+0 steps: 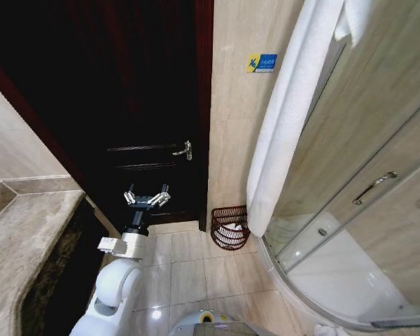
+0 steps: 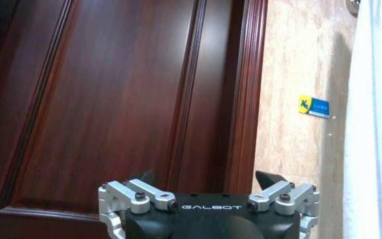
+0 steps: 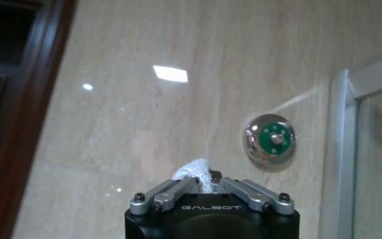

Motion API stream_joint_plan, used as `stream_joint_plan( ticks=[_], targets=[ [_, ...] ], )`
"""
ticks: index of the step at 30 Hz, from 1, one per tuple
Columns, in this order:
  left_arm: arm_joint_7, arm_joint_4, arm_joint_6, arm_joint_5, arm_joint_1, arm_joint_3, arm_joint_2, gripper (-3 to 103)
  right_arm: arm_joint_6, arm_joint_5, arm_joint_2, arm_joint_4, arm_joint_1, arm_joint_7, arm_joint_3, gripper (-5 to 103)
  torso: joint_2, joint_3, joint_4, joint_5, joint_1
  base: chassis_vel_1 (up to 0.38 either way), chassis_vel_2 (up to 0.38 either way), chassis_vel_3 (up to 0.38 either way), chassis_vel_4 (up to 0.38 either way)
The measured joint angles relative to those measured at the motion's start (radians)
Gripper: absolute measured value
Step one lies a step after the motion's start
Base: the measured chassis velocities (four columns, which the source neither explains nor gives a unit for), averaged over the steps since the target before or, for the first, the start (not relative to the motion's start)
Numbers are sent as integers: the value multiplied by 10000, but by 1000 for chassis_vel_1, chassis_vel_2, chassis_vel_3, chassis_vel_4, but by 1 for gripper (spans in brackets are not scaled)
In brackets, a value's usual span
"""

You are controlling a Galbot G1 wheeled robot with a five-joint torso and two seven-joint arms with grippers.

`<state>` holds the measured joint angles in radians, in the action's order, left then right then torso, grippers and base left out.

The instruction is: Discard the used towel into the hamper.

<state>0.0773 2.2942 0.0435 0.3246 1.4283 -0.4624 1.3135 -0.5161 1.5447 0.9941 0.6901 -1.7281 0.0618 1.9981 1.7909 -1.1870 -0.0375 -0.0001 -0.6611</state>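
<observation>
A long white towel [image 1: 287, 119] hangs down from the upper right in the head view, and its lower end dangles just above and to the right of the hamper [image 1: 227, 210]. The hamper is a small dark reddish-brown ribbed basket on the floor by the door frame, with something white inside. In the right wrist view my right gripper [image 3: 201, 181] is shut on a tuft of the towel [image 3: 192, 169], held high near the tiled wall. My left gripper [image 1: 147, 198] stands open in front of the dark door, left of the hamper, with nothing between its fingers [image 2: 267, 178]. The towel [image 2: 377, 124] also edges the left wrist view.
A dark wooden door [image 1: 147, 91] with a metal handle [image 1: 184, 150] fills the back. A marble counter [image 1: 28, 238] runs along the left. A curved glass shower enclosure [image 1: 364, 210] stands at the right. A round chrome fitting [image 3: 270, 138] sits on the wall. Tiled floor [image 1: 196, 273] lies before the hamper.
</observation>
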Motion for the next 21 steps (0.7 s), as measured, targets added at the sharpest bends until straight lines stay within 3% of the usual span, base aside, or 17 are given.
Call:
stream_joint_plan(
  ticks=[5,21],
  targets=[
    [0,0,0,0,1,0,0,100,156,-186,260,-665,-302,137,18,2,-5,9,4,-3,9,0,0,0,0],
    [0,0,0,0,0,0,0,100,552,-266,-417,325,-1354,-29,231,2,-27,17,0,-1,17,0,0,0,0]
  ],
)
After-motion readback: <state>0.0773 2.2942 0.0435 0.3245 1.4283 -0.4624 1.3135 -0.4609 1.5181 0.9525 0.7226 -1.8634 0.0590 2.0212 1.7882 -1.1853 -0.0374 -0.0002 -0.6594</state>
